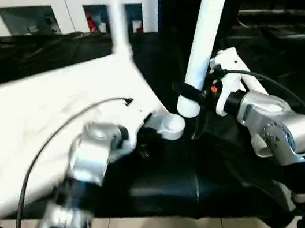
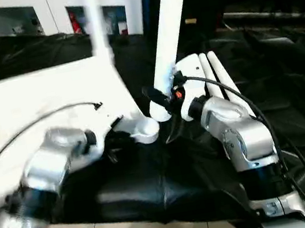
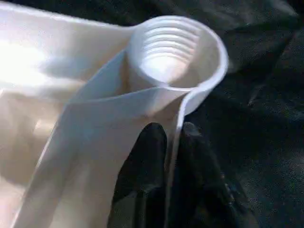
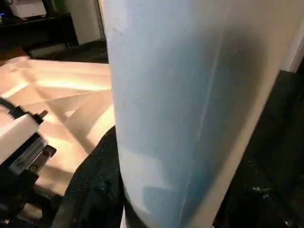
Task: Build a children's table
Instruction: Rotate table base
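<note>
Left fingers [image 3: 156, 161] pinch tabletop [image 1: 36, 121] edge wall beside socket [image 3: 175, 52]; right fingers [image 1: 187, 93] clamp leg [image 1: 204, 35], just beside socket.

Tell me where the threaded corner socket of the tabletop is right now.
The corner socket sits at the near right corner of the upturned tabletop, centre of the head view, between the left gripper on the adjoining rim and the leg in the right gripper.
</note>
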Controlling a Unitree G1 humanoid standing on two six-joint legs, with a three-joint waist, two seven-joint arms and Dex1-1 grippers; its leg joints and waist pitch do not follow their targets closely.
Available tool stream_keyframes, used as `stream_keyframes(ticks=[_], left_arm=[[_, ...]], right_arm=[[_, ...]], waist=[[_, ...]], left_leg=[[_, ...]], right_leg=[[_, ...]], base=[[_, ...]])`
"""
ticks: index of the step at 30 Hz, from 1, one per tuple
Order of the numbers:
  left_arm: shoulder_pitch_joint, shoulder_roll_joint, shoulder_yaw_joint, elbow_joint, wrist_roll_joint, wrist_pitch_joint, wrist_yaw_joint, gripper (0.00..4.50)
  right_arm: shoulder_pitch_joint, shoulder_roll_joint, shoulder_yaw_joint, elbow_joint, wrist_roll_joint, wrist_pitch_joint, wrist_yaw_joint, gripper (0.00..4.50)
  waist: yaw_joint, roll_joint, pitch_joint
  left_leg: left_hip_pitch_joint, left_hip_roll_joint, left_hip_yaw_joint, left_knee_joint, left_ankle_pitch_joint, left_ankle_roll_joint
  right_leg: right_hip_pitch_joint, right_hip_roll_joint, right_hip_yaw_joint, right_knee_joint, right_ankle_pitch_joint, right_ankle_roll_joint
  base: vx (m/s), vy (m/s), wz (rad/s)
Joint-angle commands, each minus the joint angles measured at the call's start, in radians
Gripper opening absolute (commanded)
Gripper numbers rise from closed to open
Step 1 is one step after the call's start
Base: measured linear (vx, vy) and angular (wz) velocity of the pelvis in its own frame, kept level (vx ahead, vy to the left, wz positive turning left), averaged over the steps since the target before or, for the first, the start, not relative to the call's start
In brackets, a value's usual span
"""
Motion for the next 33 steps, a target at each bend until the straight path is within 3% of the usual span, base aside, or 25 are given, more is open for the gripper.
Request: stream_keyframes(ticks=[1,3,4,5,9,10,13,22,30,33], left_arm=[[0.013,0.010,-0.008,0.004,-0.016,-0.086,-0.006,0.23],[0.021,0.032,-0.026,-0.006,-0.013,-0.135,-0.025,0.07],[0.023,0.033,-0.019,-0.019,-0.028,-0.133,-0.036,0.54],[0.022,0.031,-0.010,-0.023,-0.038,-0.122,-0.039,0.66],[0.021,0.058,-0.015,-0.040,-0.042,-0.133,-0.055,0.71],[0.019,0.075,-0.024,-0.030,-0.025,-0.180,-0.035,1.03],[0.017,0.102,-0.020,-0.033,-0.031,-0.170,-0.049,1.03],[0.047,0.175,-0.037,-0.089,-0.034,-0.087,-0.077,1.03],[0.060,0.190,-0.038,-0.093,-0.033,-0.065,-0.048,1.03],[0.062,0.189,-0.030,-0.092,-0.038,-0.078,-0.035,0.64]], right_arm=[[0.002,-0.008,-0.019,0.000,0.003,0.012,-0.002,1.90],[0.001,-0.011,-0.019,0.000,0.004,0.013,-0.001,1.90],[0.001,-0.013,-0.019,0.001,0.004,0.014,-0.001,1.90],[0.000,-0.013,-0.019,0.002,0.004,0.015,0.000,1.90],[-0.002,-0.017,-0.017,0.007,0.003,0.015,0.005,1.90],[-0.004,-0.019,-0.015,0.010,0.003,0.013,0.008,1.90],[-0.006,-0.018,-0.011,0.013,0.003,0.012,0.012,1.90],[-0.019,-0.010,-0.002,0.029,-0.001,0.003,0.016,1.90],[-0.032,-0.006,-0.002,0.047,-0.005,-0.007,0.021,1.90],[-0.029,-0.003,0.000,0.043,-0.004,-0.006,0.021,1.90]], waist=[[0.004,-0.003,-0.087],[0.003,-0.003,-0.090],[0.001,-0.005,-0.089],[0.000,-0.007,-0.090],[0.003,-0.008,-0.090],[0.003,-0.009,-0.090],[0.002,-0.008,-0.092],[-0.003,-0.008,-0.087],[-0.001,-0.009,-0.089],[-0.001,-0.011,-0.089]], left_leg=[[0.010,-0.020,0.013,-0.072,-0.339,0.012],[0.007,-0.018,0.013,-0.073,-0.322,0.012],[0.007,-0.018,0.015,-0.074,-0.306,0.013],[0.007,-0.018,0.017,-0.072,-0.290,0.014],[0.005,-0.017,0.020,-0.071,-0.246,0.020],[0.004,-0.018,0.020,-0.072,-0.239,0.022],[0.003,-0.018,0.021,-0.072,-0.210,0.020],[0.007,-0.016,0.021,-0.075,-0.253,0.003],[0.007,-0.016,0.021,-0.075,-0.257,-0.004],[0.007,-0.016,0.021,-0.075,-0.261,-0.003]], right_leg=[[0.051,-0.033,0.017,-0.095,-0.472,-0.107],[0.053,-0.032,0.019,-0.089,-0.431,-0.112],[0.052,-0.032,0.021,-0.085,-0.409,-0.118],[0.053,-0.032,0.023,-0.081,-0.386,-0.127],[0.056,-0.031,0.025,-0.074,-0.324,-0.150],[0.058,-0.031,0.025,-0.074,-0.319,-0.147],[0.060,-0.031,0.026,-0.068,-0.287,-0.153],[0.054,-0.033,0.025,-0.074,-0.372,-0.137],[0.054,-0.032,0.026,-0.073,-0.354,-0.138],[0.054,-0.032,0.026,-0.075,-0.367,-0.134]], base=[[0.000,0.000,0.00],[0.000,0.000,0.00],[0.000,0.000,0.00],[0.000,0.000,0.00],[0.000,0.000,0.00],[0.000,0.000,0.00],[0.000,0.000,0.00],[0.000,0.000,0.00],[0.000,0.000,0.00],[0.000,0.000,0.00]])
